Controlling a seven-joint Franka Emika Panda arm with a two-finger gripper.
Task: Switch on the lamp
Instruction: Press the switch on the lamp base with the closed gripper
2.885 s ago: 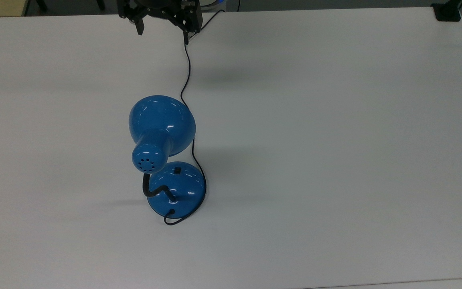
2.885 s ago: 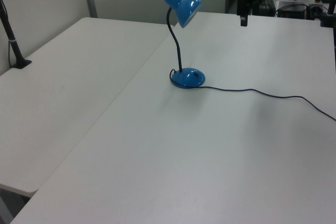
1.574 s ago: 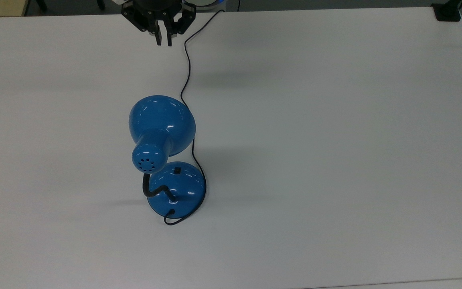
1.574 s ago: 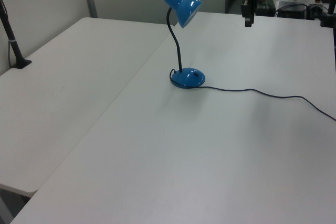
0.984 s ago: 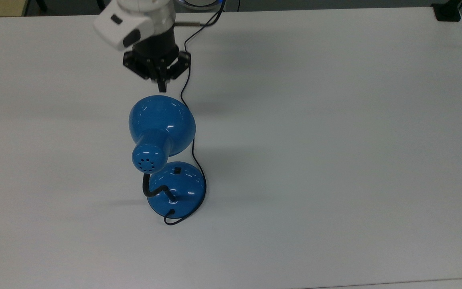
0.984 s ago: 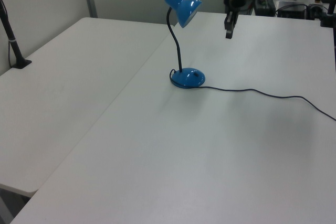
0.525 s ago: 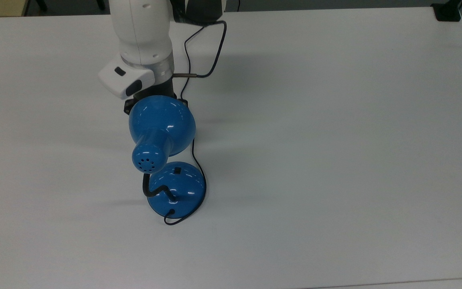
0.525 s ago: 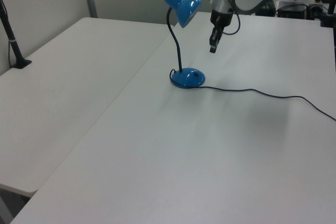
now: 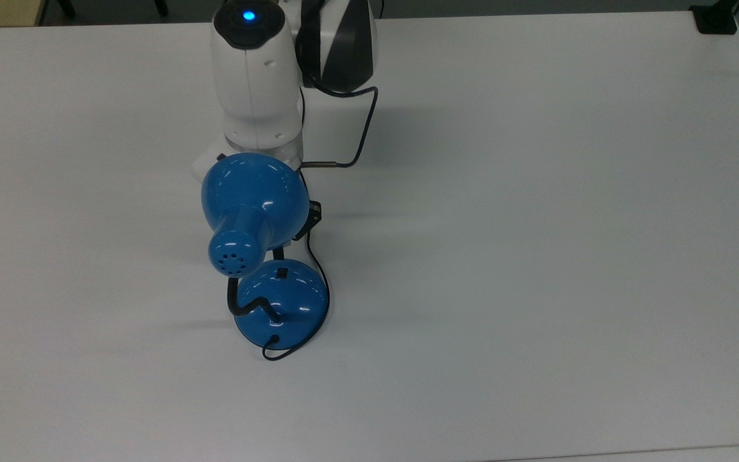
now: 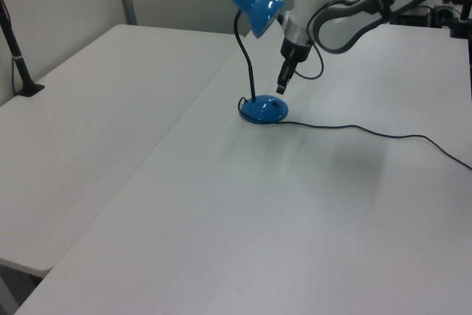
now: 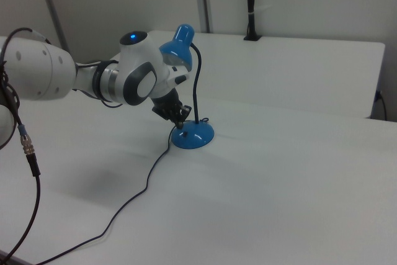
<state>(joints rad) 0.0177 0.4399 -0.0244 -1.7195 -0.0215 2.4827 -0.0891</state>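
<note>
Standing near the middle of the white table (image 9: 536, 192), the lamp (image 9: 257, 212) carries no readable writing, and neither does the arm. In the left view the gripper (image 10: 282, 88) hangs just right of the gooseneck, below the shade and close above the blue base (image 10: 264, 110), fingers drawn narrow together with nothing between them. The cord (image 10: 369, 132) trails off rightward.
</note>
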